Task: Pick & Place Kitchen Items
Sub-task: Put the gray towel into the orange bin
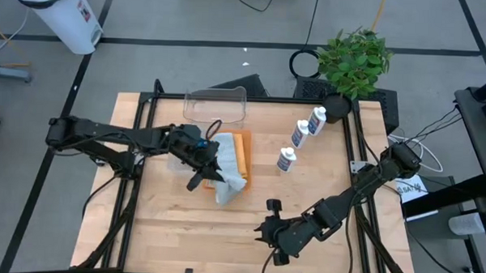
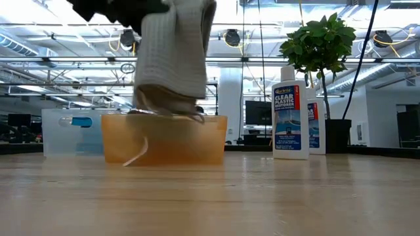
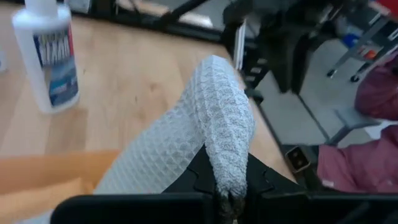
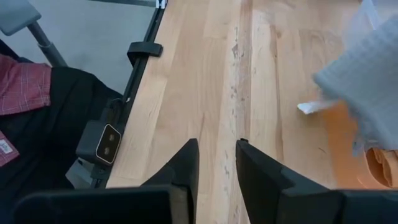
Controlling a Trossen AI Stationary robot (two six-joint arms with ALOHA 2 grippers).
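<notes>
- The table [image 1: 183, 232] is bare wood around both arms, with the kitchen things gathered toward its far half.
- The clear tub [image 1: 216, 105] sits beneath the left gripper, on the side toward the arm's base; the potted plant [image 1: 355, 59] stands well off past the bottles.
- The grey cloth [image 1: 229, 181] hangs from the left gripper [image 1: 205, 163], whose fingers are pinched tight on a bunched fold of it. In the low view the cloth [image 2: 174, 52] droops straight down like a limp sleeve, its lower end brushing the orange tub.
- The orange tub sits directly beneath the left gripper and the hanging grey cloth.
- To my eye the grey cloth is light, soft and floppy, with a waffle weave that gives good purchase. It won't break, but it will swing and drag, so it wants lifting clear of the orange tub. A pinch on a thick fold, as here, looks the sensible hold.
- The right gripper [image 1: 270, 231] waits near the table's front edge, well apart from everything. Its fingers [image 4: 186, 165] stand a narrow gap apart with nothing between them.
- Three bottles [image 1: 300, 138] stand upright in a row, off to the far side of the left gripper. They look stiff and smooth, best taken round the body.
</notes>
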